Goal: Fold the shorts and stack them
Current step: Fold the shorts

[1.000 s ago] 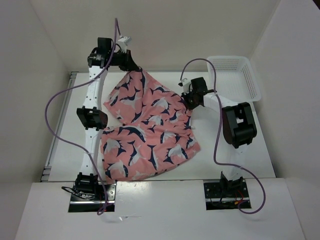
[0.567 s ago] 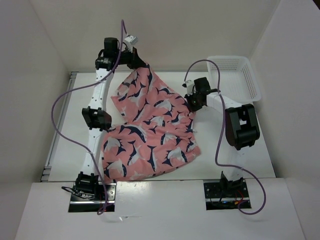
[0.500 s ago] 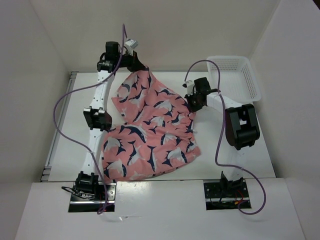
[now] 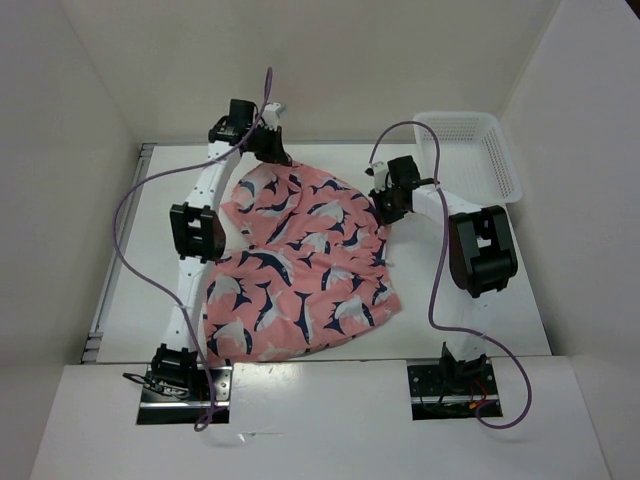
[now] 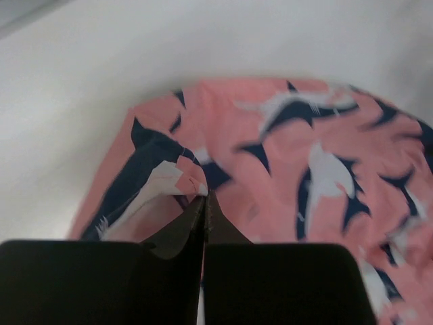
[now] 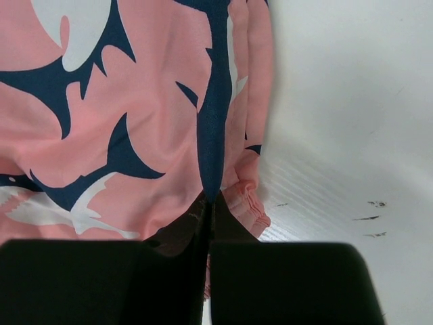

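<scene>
Running lengthwise near-to-far, the shorts [image 4: 300,270] (spread mostly flat) have their far edge pinched in left jaws and right jaws.

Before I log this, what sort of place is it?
Likely a robotics lab cell: white walls boxing a white table, a cabled left robot arm and right robot arm bolted at its edge.
</scene>
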You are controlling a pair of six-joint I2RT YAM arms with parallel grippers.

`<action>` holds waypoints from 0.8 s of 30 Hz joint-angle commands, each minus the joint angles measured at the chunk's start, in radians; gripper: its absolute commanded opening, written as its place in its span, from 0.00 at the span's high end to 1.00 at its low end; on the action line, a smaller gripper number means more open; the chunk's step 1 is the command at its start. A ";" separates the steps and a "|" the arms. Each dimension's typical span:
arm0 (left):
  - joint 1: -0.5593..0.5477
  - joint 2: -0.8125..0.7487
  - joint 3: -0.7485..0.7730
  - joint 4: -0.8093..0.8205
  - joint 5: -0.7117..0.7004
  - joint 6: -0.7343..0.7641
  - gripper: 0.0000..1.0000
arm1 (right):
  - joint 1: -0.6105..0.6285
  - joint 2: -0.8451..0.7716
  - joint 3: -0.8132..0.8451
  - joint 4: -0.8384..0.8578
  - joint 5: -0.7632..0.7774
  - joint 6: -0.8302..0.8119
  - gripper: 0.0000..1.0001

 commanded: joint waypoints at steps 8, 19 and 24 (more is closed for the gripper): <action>0.000 -0.699 -1.075 0.113 -0.333 0.006 1.00 | -0.006 -0.142 -0.095 0.166 0.020 -0.083 1.00; 0.095 -1.232 -1.296 -0.112 -0.460 0.006 1.00 | 0.089 -0.533 -0.224 -0.066 -0.009 -0.467 1.00; 0.095 -1.444 -1.478 -0.294 -0.359 0.006 1.00 | 0.221 -0.711 -0.394 -0.195 -0.033 -0.560 1.00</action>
